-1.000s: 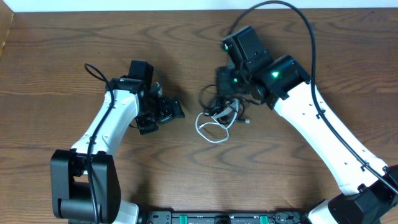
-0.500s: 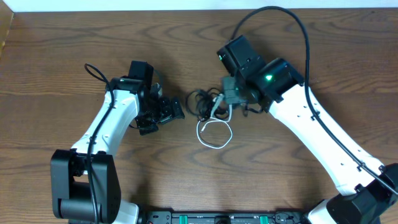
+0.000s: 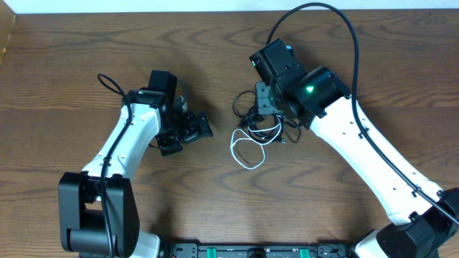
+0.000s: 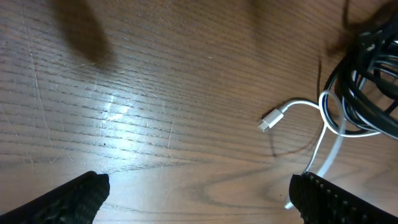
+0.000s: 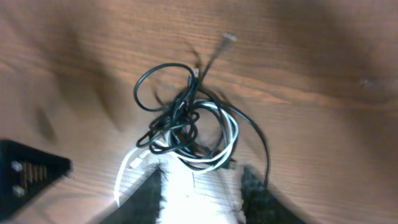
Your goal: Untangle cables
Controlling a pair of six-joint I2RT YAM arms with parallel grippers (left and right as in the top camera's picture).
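The brown wood-grain counter (image 4: 155, 68) fills most of the frame, with a pale patch of glare left of centre and a soft dark shadow at the top left. The left end effector (image 4: 196, 190) stands wide apart, its two black textured fingertips (image 4: 74, 199) showing only in the bottom corners, with nothing between them. A thin white cord (image 4: 323, 140) lies right of centre, its small silver-tipped plug (image 4: 266, 123) pointing left. The cord arches rightward and crosses the loops of coiled thin black cords (image 4: 367, 81) at the right edge, then runs down to just beside the right-hand fingertip.
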